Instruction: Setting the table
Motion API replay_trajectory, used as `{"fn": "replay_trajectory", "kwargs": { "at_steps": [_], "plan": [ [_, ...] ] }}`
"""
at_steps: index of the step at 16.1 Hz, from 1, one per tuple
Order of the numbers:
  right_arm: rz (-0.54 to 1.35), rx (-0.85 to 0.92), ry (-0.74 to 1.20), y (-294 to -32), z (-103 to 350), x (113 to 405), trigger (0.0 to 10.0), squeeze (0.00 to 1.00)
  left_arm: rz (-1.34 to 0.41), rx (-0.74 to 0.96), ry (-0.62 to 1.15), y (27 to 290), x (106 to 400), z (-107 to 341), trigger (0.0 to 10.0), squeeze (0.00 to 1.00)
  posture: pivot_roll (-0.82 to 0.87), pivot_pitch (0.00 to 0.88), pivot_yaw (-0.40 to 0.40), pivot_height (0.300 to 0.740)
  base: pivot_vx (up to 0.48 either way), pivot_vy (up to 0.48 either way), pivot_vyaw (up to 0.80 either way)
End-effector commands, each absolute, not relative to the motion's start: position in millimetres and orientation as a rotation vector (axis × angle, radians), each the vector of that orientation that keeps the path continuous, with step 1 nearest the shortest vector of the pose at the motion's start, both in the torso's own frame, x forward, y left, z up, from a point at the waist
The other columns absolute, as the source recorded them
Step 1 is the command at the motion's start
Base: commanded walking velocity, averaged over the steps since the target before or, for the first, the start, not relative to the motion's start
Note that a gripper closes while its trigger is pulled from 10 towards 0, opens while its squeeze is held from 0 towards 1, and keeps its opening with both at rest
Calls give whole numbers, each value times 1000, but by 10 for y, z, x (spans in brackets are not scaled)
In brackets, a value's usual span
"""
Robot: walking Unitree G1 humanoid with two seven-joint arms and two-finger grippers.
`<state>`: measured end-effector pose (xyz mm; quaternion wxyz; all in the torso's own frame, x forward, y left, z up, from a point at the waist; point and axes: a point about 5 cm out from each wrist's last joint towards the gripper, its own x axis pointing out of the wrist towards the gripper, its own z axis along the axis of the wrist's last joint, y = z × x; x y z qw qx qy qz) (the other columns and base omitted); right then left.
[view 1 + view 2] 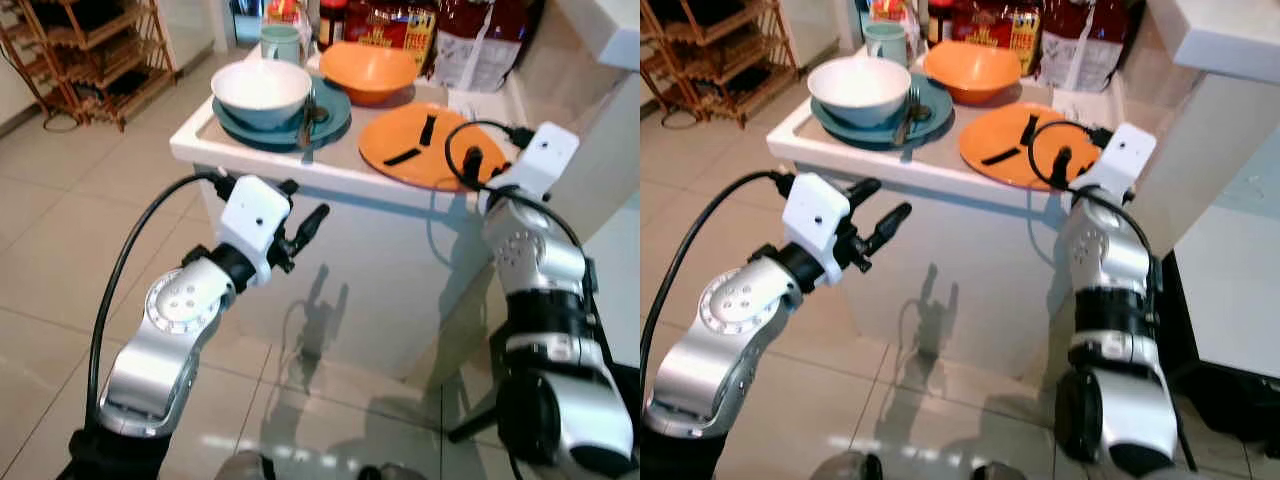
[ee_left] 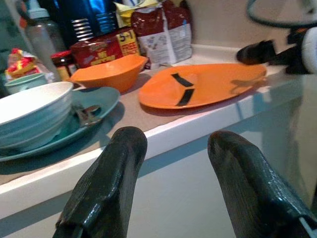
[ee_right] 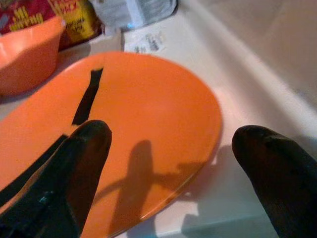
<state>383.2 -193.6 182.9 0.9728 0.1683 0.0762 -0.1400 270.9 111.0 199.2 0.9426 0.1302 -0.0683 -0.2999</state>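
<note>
A white surface (image 1: 330, 175) carries the tableware. Toward its left end, a white bowl (image 1: 262, 92) sits on a teal plate (image 1: 330, 118), with a fork (image 1: 309, 118) lying on the plate just beside the bowl. Behind them stands a pale green mug (image 1: 281, 42). An orange bowl (image 1: 368, 70) sits further back, in front of snack packets (image 1: 405, 28). An orange plate (image 1: 425, 145) marked with two black strips lies flat near the right end. The right end effector (image 3: 171, 163) hovers released over that plate's near rim, fingers spread wide. The left end effector (image 2: 173, 178) hangs released slightly above the surface, just off its edge, in front of the teal plate.
</note>
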Motion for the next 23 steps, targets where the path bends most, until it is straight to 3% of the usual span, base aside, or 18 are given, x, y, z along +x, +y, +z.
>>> {"fn": "replay_trajectory", "kwargs": {
  "at_steps": [1,6,20,21,23],
  "plan": [
    [-286,346,159,-1942,1853,3874,10000,0,-654,275,-149,1050,2685,2018,10000,0,93,53,-42,740,0,0,0],
    [-338,386,202,-1971,1818,3943,10000,0,-663,281,-150,1050,2680,2027,10000,0,97,57,-45,740,0,0,0],
    [-266,677,290,-1882,1839,4101,10000,0,-670,294,-148,1055,2681,2036,10000,0,108,60,-48,740,0,0,0],
    [-257,695,290,-1870,1842,4106,4235,0,-671,293,-148,1056,2681,2036,10000,0,108,60,-48,740,0,0,0],
    [-250,713,291,-1867,1842,4109,0,0,-670,293,-148,1052,2680,2038,10000,0,109,60,-49,740,0,0,0]
  ]
}}
